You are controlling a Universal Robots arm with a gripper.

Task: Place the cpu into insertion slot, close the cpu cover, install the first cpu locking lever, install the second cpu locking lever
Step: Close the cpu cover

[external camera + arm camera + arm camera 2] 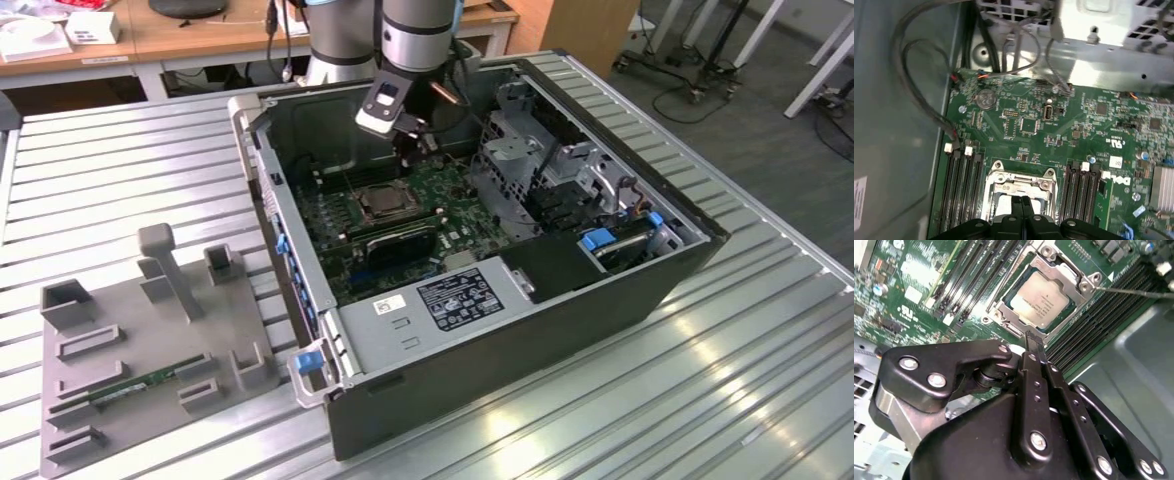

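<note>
Gripper (1032,340): closed on nothing, poised just beside the socket edge. Cpu (1041,297): seated in insertion slot (383,203), cpu cover (1061,271) apparently flat over it, directly ahead of the gripper tip.

A ribbed grey metal counter (747,380) spreads beneath and around the tool (424,148), catching pale glare (brightest on the near slats). Beyond the tool stand wooden desks (214,35). Toward the exterior view's right lie grey floor (761,120) and a wheeled stand (674,72).
</note>
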